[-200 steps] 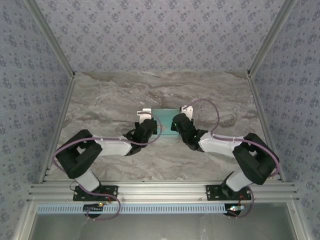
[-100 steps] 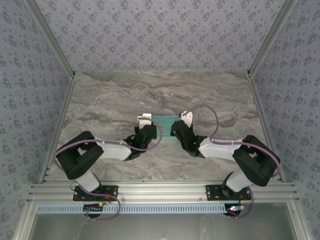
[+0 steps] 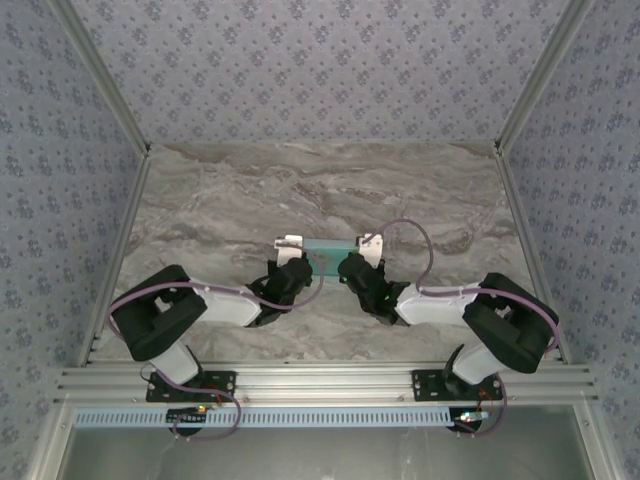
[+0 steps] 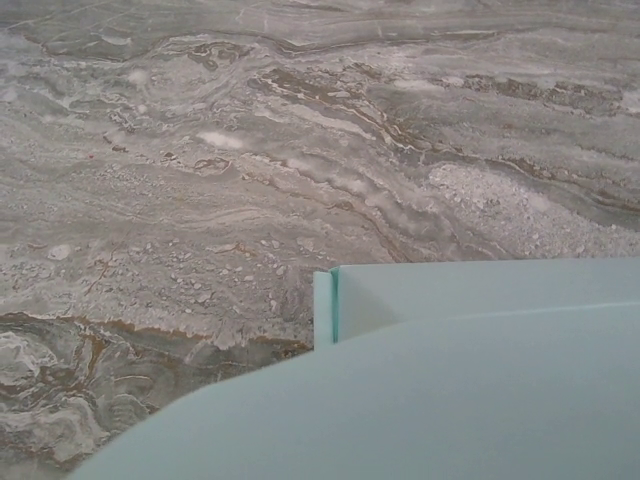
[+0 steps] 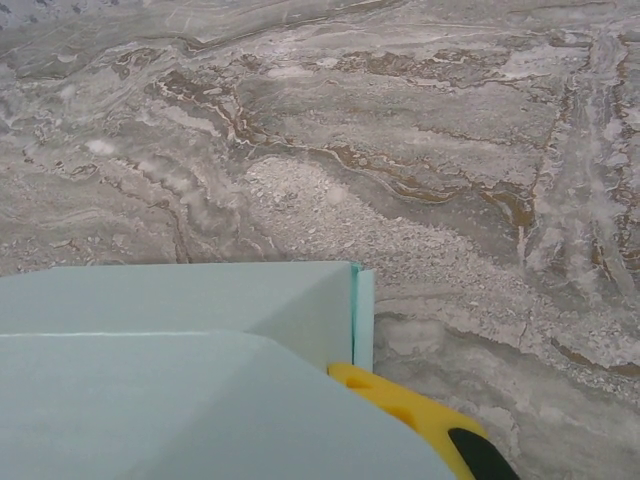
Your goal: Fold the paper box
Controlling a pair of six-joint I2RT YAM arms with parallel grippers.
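Observation:
The paper box (image 3: pixel 322 256) is pale turquoise and sits on the marble table between my two grippers. My left gripper (image 3: pixel 304 266) is at its left end and my right gripper (image 3: pixel 346 268) at its right end. In the left wrist view a broad rounded flap of the paper box (image 4: pixel 420 400) covers my fingers, with an upright wall and corner tab behind it. In the right wrist view a like flap of the paper box (image 5: pixel 170 400) lies across the jaws. One yellow finger (image 5: pixel 405 400) sticks out from under it beside the corner tab.
The grey-brown marble table (image 3: pixel 220 200) stretches beyond the box to patterned walls at the back and sides. Metal frame rails (image 3: pixel 130 240) run along both table edges. The arm bases stand on the near rail.
Both wrists have drawn back toward the near edge and sunk lower, and the box between them sits slightly nearer.

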